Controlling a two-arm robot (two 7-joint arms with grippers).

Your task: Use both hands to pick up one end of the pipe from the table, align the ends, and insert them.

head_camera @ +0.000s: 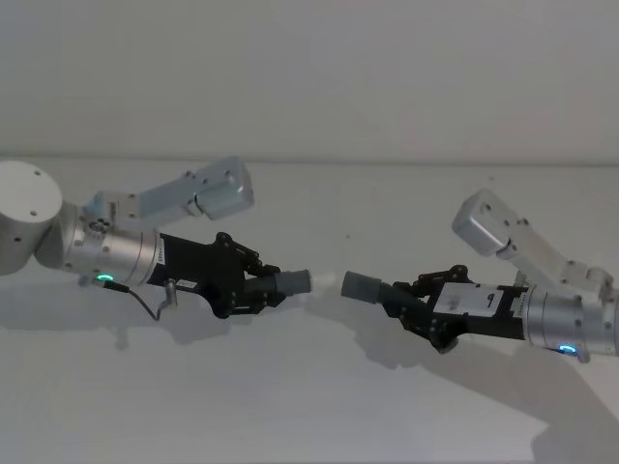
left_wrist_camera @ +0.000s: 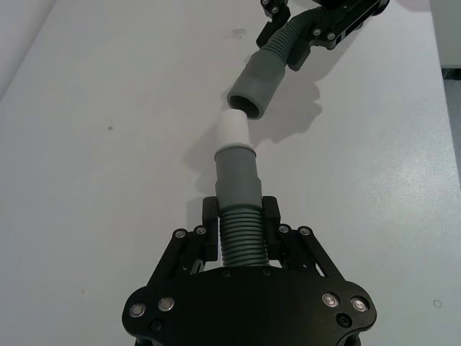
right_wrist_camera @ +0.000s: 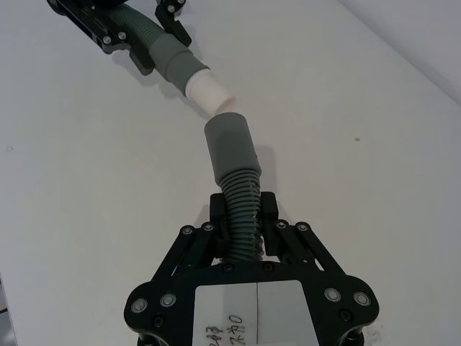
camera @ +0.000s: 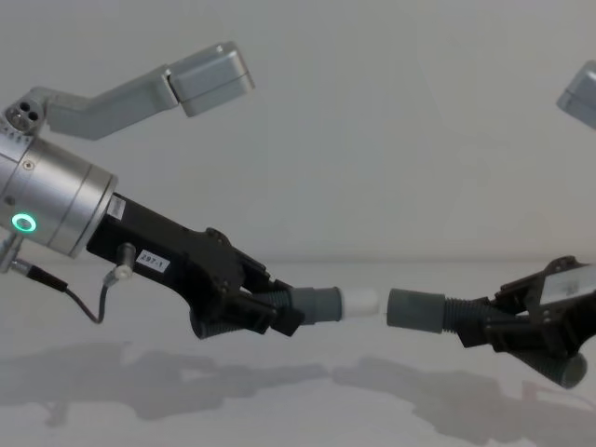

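Both pipe pieces are held above the white table [head_camera: 309, 406]. My left gripper [head_camera: 259, 290] is shut on the ribbed part of one piece [left_wrist_camera: 238, 180], whose grey cuff [camera: 321, 304] ends in a white tip [camera: 363, 302]. My right gripper [head_camera: 401, 300] is shut on the ribbed part of the other piece [right_wrist_camera: 241, 194], whose open grey cuff [camera: 416, 309] faces that tip. The two ends point at each other with a small gap between them. In the left wrist view the white tip [left_wrist_camera: 233, 130] sits just short of the cuff mouth [left_wrist_camera: 253, 86], at a slight angle to it.
The table is bare around and beneath the grippers, with their shadows on it. A pale wall stands behind its far edge [head_camera: 387, 162]. Both arms' silver links [head_camera: 218, 188] [head_camera: 503, 232] rise behind the grippers.
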